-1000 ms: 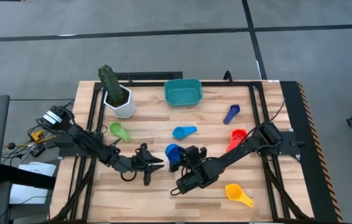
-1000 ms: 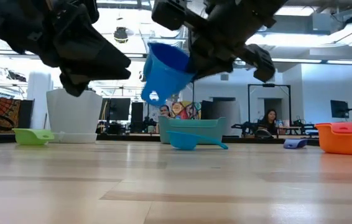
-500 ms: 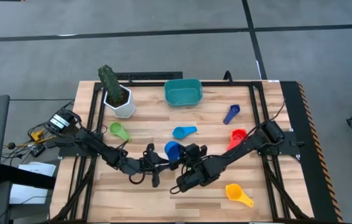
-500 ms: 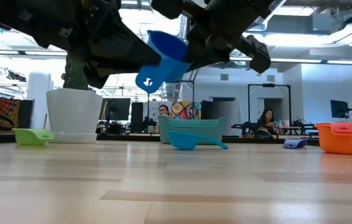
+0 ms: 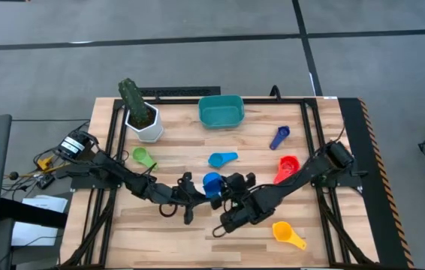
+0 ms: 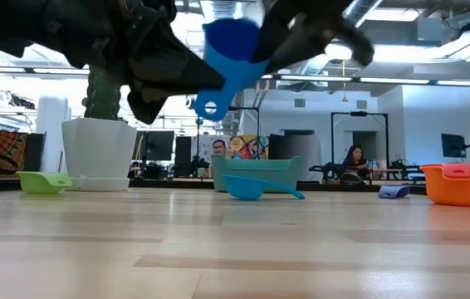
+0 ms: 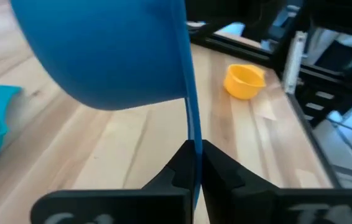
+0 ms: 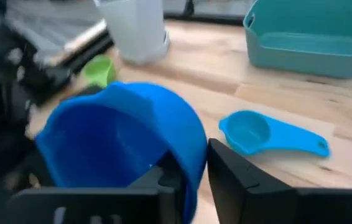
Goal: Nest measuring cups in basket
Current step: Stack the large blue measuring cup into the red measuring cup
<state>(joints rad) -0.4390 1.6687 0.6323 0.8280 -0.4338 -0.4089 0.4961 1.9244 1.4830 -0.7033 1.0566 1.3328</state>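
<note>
Measuring cup, big blue [image 5: 212, 182]: lifted clear of the bench [image 5: 325, 172] near its middle, tipped on its side, flat handle hanging down with the hole at its end; gripped by the left claw only, the right one letting go, likely mid-handover.
Right claw [image 8: 191, 180]: opening around the cup's rim, letting it go, one finger inside the bowl and one outside; at 3 o'clock of the cup in the high view.
Left claw [image 7: 193, 168]: pressed together on the thin handle edge, seen end-on between the two fingers; at 9 o'clock of the cup in the high view.
Reason for handover, as a judgement: rim grip suits lifting, handle grip suits lowering the cup mouth-up into a tub; right claw must be clear before any carry.
Basket [image 5: 221, 111]: teal, at 12 o'clock of the held cup, near the far bench edge, nothing visible inside; nesting not yet begun.
Light blue cup [image 5: 222, 159]: lying on the bench between the held cup and the basket.
Green cup [image 5: 144, 157]: at 10 o'clock, near the pot.
Dark blue cup [image 5: 279, 137]: at 2 o'clock.
Red cup [image 5: 285, 166]: at 3 o'clock, beside the right arm.
Yellow cup [image 5: 287, 234]: at 4 o'clock, near the front edge.
White pot with plant [image 5: 142, 116]: at 11 o'clock, beside the basket, no part of the task.
Risk, as a judgement: twist on the cup if the claws pull apart before the right one is clear.
</note>
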